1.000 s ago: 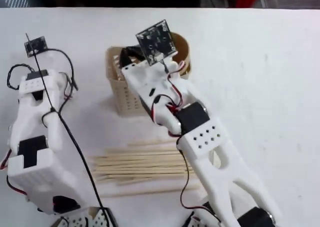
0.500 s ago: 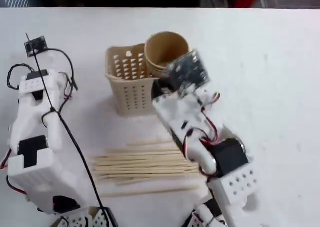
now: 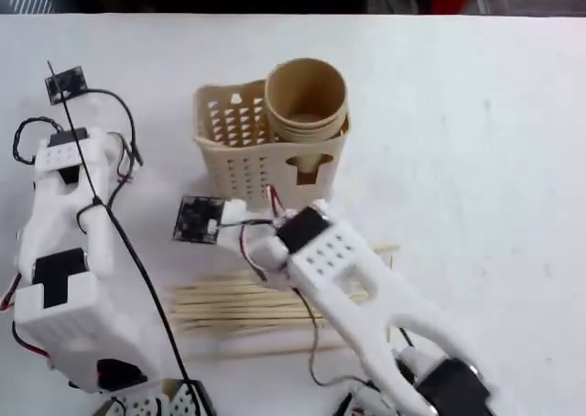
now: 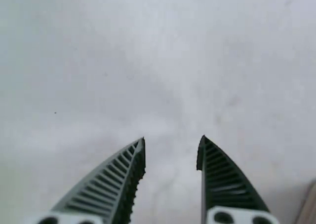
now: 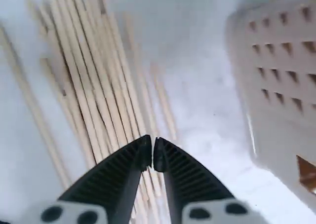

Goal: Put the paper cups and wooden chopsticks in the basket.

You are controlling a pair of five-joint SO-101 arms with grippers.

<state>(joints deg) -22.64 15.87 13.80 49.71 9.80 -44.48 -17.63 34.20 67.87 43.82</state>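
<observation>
Right arm (image 3: 366,297) has swung back from the basket (image 3: 238,173), where the paper cups (image 3: 306,100) sit nested. Wooden chopsticks (image 3: 229,301) lie lengthwise on the tabletop in front of the basket, just under the right gripper (image 5: 152,152), pinched together and empty. The left gripper (image 4: 170,152) gapes farther off.

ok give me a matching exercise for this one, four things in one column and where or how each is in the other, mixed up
Things
1. paper cups
2. wooden chopsticks
3. left claw
4. right claw

Places or states
a. shut, above the wooden chopsticks
b. stacked upright in the basket
c. open, over a bare part of the table
d. lying flat in a pile on the table

Pairs: 1-b, 2-d, 3-c, 4-a
</observation>
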